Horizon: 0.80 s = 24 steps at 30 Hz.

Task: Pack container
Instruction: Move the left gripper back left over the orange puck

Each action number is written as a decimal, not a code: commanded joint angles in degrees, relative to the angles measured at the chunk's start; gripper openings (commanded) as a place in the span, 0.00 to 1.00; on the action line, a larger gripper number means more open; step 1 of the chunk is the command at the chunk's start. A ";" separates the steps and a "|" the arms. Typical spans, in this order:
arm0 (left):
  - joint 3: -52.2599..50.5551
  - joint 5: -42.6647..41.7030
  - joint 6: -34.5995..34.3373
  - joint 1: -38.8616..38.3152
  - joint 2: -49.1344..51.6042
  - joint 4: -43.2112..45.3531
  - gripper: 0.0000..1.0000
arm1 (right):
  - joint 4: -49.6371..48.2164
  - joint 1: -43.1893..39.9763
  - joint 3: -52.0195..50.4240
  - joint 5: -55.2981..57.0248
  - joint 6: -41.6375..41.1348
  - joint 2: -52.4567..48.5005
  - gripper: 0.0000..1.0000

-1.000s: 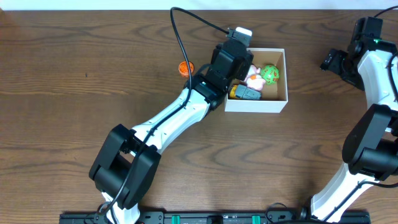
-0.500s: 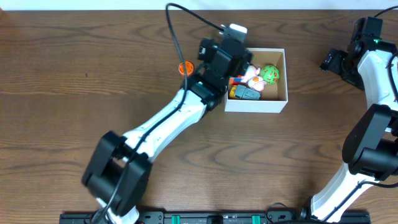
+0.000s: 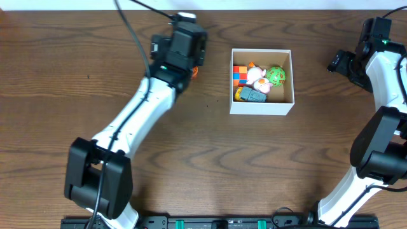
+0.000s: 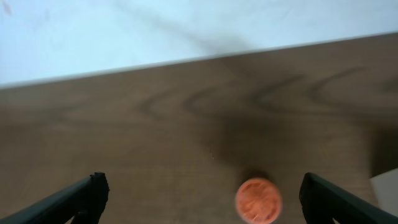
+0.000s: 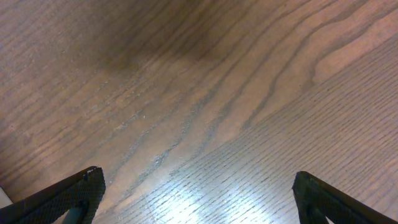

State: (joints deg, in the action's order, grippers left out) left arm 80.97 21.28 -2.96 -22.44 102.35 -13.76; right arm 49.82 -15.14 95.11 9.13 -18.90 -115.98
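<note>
Swings the left claw (image 4: 203, 183) off the container (image 3: 262, 105) and far to the left since a second ago, leaving the box fully uncovered. Hangs it now above a small orange disc (image 4: 258, 200), fingers spread wide, nothing between. Probably lines up for the next pick: one loose piece alone on the surface (image 3: 76, 127), well apart from the box, on its left side. Shows the disc a little right of centre between the fingers in the wrist view, so likely needs a small correction before closing.

Leaves the container right of the middle of the surface, toward the far edge. Square and open on top, with smooth white walls outside and brown cardboard inside. Already holds a cube of coloured squares (image 3: 240, 74), a pink and white figure (image 3: 259, 79), a green ball (image 3: 276, 76) with spots and a grey and yellow toy (image 3: 253, 95), packed close together.

As for the disc: flat, round, with a grainy orange face, maybe a cap; too blurred for telling the material.

Keeps the right claw (image 5: 197, 176) at the far right, spread open and empty over bare dark wood with strong grain, probably parked there for staying out of the way.
</note>
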 commanded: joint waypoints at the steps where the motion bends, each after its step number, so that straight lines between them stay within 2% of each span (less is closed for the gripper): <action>1: 3.43 -7.30 -1.88 3.39 1.11 -5.46 0.99 | -0.09 -0.44 -0.02 0.94 -0.81 -0.20 0.99; 5: 12.70 -11.87 -1.81 5.38 4.24 -22.75 0.99 | -0.09 -0.44 -0.02 0.96 -0.81 -0.20 0.99; 8: 22.21 -11.87 -1.79 5.66 8.57 -35.65 0.99 | -0.09 -0.44 -0.02 0.96 -0.81 -0.20 0.99; 11: 29.77 -11.91 -1.79 5.66 12.76 -42.45 0.99 | -0.09 -0.44 -0.02 0.96 -0.81 -0.20 0.99; 14: 35.85 -16.15 -1.81 5.77 17.27 -45.59 0.99 | -0.09 -0.44 -0.02 0.96 -0.81 -0.20 0.99; 17: 37.46 -20.92 -1.86 5.99 20.33 -45.38 0.98 | -0.09 -0.44 -0.02 0.96 -0.81 -0.20 0.99; 24: 37.44 -21.38 -2.58 5.97 25.90 -42.47 0.98 | -0.09 -0.44 -0.02 0.94 -0.81 -0.22 0.99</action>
State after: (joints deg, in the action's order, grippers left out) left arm 117.69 1.58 -4.56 -16.71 126.30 -56.93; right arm 49.82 -15.14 95.11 9.10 -18.90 -115.98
